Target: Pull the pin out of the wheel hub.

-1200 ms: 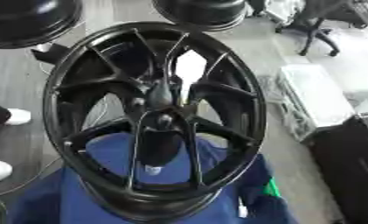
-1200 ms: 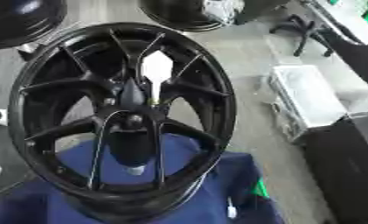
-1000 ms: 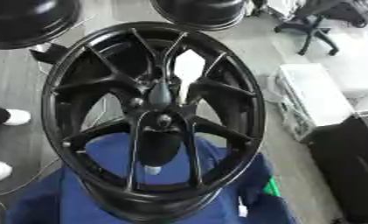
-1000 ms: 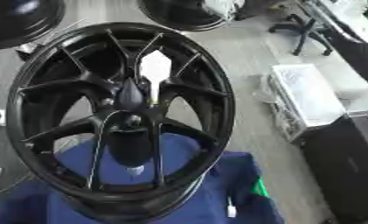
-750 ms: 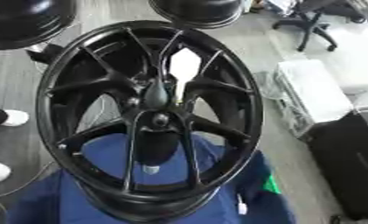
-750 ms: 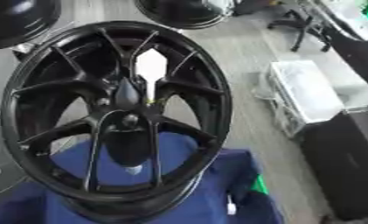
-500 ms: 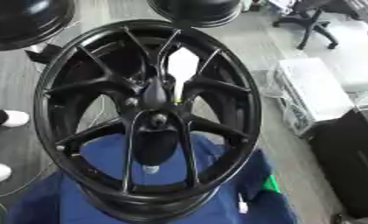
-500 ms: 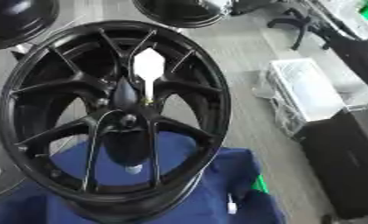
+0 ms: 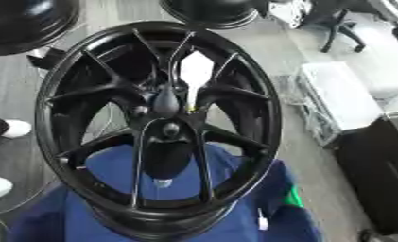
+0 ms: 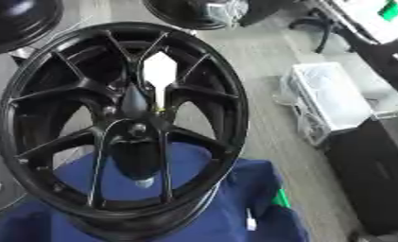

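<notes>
A large black spoked wheel (image 9: 156,123) fills the middle of both views, resting on a blue cloth (image 9: 235,222). At the centre of its hub (image 9: 168,128) stands a dark rounded pin or cap (image 9: 165,101), with a small yellow-green speck (image 9: 190,108) just to its right. Neither of my hands shows in either view.
Two more black wheels lie at the back, one far left (image 9: 24,21) and one at top centre (image 9: 214,9). A white crate (image 10: 326,99) and a black box (image 10: 376,175) stand at the right. An office chair (image 9: 342,28) is at the back right. A person's shoes (image 9: 7,130) show at left.
The whole picture has shifted slightly, so the camera has moved. The wheel and its pin look unchanged.
</notes>
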`<state>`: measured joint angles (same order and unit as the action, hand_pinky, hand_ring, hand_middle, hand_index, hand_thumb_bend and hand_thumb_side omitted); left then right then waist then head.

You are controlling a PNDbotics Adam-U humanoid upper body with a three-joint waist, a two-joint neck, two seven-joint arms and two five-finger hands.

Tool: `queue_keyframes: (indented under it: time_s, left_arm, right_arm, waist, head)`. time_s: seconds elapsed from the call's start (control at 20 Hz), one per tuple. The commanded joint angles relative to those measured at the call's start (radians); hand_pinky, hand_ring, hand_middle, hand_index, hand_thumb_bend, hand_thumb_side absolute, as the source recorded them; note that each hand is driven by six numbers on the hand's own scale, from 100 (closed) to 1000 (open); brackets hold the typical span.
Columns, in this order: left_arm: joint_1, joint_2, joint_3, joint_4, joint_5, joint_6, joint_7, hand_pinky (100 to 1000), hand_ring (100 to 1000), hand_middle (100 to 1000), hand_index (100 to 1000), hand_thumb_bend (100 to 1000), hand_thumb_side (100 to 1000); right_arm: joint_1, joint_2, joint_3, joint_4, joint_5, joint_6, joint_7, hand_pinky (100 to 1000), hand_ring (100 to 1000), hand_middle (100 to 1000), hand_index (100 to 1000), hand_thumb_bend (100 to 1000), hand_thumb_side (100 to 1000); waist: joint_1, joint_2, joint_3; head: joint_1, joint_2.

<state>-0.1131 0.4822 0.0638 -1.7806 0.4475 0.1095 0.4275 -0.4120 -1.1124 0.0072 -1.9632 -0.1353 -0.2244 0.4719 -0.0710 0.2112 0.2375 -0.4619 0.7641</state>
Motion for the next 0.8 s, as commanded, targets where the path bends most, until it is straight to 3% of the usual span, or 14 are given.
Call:
queue_keyframes:
  time_s: [0.05, 0.15, 0.4, 0.8]
  left_arm:
    - [0.001, 0.021, 0.002, -0.008, -0.001, 0.0, -0.002, 681, 800, 741, 773, 100, 767]
    - [0.004, 0.022, 0.003, -0.006, -0.001, 0.0, -0.002, 682, 801, 741, 772, 100, 768]
    - [0.018, 0.025, 0.008, 0.0, 0.0, -0.002, 0.004, 682, 801, 741, 772, 100, 770]
    - [0.029, 0.028, 0.01, 0.002, 0.0, -0.003, 0.008, 683, 802, 742, 772, 100, 769]
  right_arm:
    - [-0.037, 0.017, 0.035, 0.03, 0.097, 0.01, 0.041, 946, 805, 796, 929, 100, 262]
    - [-0.055, 0.046, 0.063, 0.055, 0.153, 0.011, 0.062, 949, 811, 800, 930, 100, 295]
    - [-0.084, 0.111, 0.102, 0.1, 0.258, 0.008, 0.074, 947, 817, 804, 931, 100, 268]
    - [-0.105, 0.165, 0.136, 0.109, 0.342, 0.016, 0.061, 945, 821, 807, 936, 100, 264]
  waist:
    - [0.003, -0.023, -0.004]
    - [0.002, -0.025, -0.007]
    - [0.001, -0.032, -0.02]
    - [0.006, -0.039, -0.031]
  head:
    - [0.009, 0.006]
    - [0.012, 0.006]
    - [0.034, 0.006]
    - [0.05, 0.006]
